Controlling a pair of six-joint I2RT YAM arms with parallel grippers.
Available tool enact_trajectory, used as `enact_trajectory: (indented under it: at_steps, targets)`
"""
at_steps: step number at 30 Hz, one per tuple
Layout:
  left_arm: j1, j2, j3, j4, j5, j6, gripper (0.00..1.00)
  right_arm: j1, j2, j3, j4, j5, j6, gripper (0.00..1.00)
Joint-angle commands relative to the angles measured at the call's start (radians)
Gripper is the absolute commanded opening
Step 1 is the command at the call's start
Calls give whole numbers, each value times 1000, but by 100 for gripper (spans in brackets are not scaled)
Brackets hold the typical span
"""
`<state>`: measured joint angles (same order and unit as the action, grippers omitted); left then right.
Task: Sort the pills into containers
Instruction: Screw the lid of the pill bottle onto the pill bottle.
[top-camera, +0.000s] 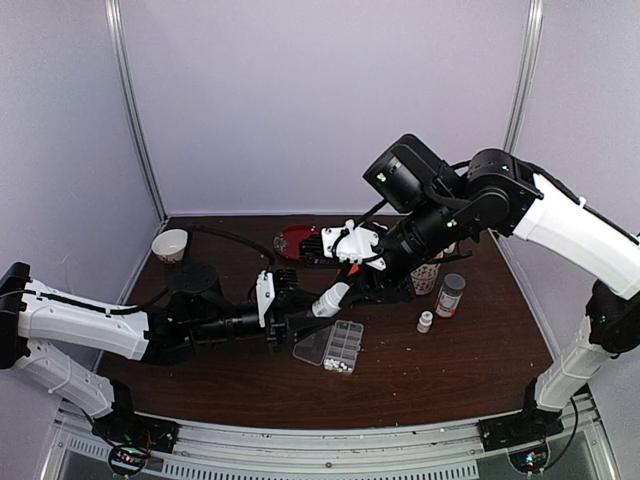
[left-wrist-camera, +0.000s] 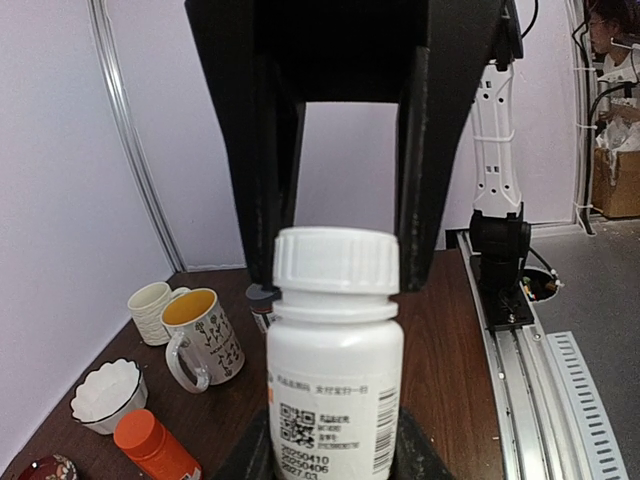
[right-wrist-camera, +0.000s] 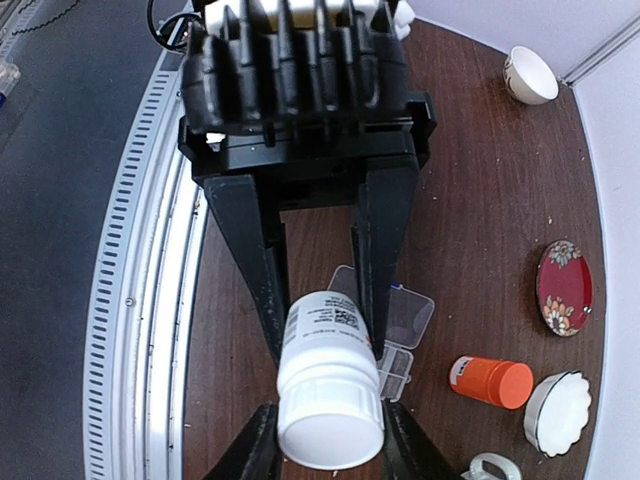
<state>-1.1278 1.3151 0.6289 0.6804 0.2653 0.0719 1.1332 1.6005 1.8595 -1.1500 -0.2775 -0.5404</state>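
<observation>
Clearly, the left gripper (left-wrist-camera: 330, 455) is clamping the white bottle (left-wrist-camera: 335, 380) around its body, while the right gripper (right-wrist-camera: 328, 445) is straddling the ribbed cap (right-wrist-camera: 330, 420); whether it is pressing on the cap, I cannot tell. Only the top view is showing the pills (top-camera: 338, 366): a few white specks sitting at the near end of the clear organizer (top-camera: 335, 345), which is lying open on the desk (top-camera: 450, 370) under the bottle, apart from both grippers.

white bottle (right-wrist-camera: 325, 340): cap (right-wrist-camera: 330, 425) toward camera | right tool (right-wrist-camera: 328, 448): fingers flank cap | left tool (right-wrist-camera: 326, 318): grips bottle body
</observation>
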Motion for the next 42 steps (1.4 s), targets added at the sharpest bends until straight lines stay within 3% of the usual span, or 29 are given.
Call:
enact_trajectory:
  at_steps: [1,6,11,19,30,34,38,42]
  targets:
    - [-4,-7,31,40,12,-5,15,7,-1,18,2,20,6,29]
    - [-3,-7,28,41,-2,-3,15,8,-4,4,9,11,37,20]
    - [-4,-10,35,28,-40,21,15,6,-7,-26,47,12,177,16]
    - [-4,-3,72,-31,-142,108,15,3,31,-7,70,82,557,15]
    - [-6,20,123,-59,-291,249,14,-64,31,-52,173,53,1174,1]
    - [-6,41,148,-93,-342,324,14,-106,37,-106,211,3,1370,8]
    - [-6,59,154,-113,-378,393,14,-135,-19,-271,420,-92,1515,16]
    - [-6,57,147,-117,-398,408,14,-167,-65,-335,496,-121,1564,40]
